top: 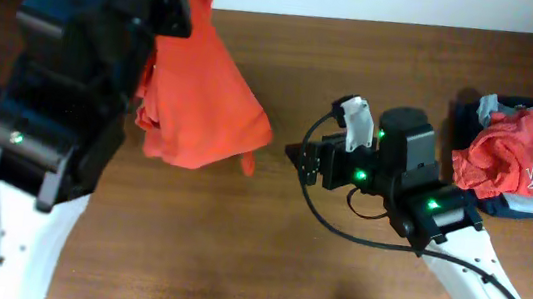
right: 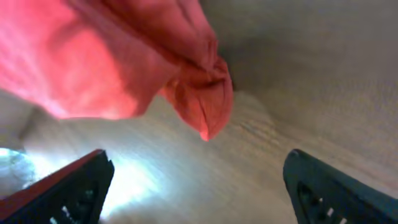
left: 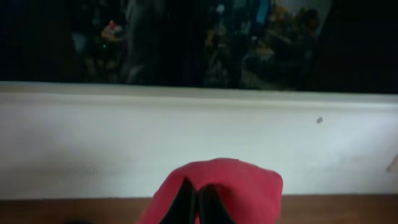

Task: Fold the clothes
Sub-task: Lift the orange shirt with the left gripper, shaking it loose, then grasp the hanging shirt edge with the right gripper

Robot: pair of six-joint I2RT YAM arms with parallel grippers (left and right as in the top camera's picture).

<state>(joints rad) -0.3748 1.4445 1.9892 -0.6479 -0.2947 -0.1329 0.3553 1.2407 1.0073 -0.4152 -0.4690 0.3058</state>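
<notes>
- Overhead view: left gripper [top: 174, 6] is closed on the orange T-shirt [top: 200, 112], lifted over the table [top: 264, 260]
- Right wrist view: right gripper [right: 199, 186] is wide open and holds nothing, with the shirt's lower tip just beside it
- Left wrist view is dim; the jaws seem pressed together on the shirt

- A plain orange-red soft fabric T-shirt [top: 200, 112] hung bunched at about 10 o'clock in the overhead view. Its folds spread downward to a small twisted tip [right: 208, 121] just above the wood.
- A crumpled red fabric garment with white lettering [top: 522, 159] lay heaped at 3 o'clock, well apart from the first.
- A dark fabric garment [top: 527, 207] lay under that heap, showing at its edges.
</notes>
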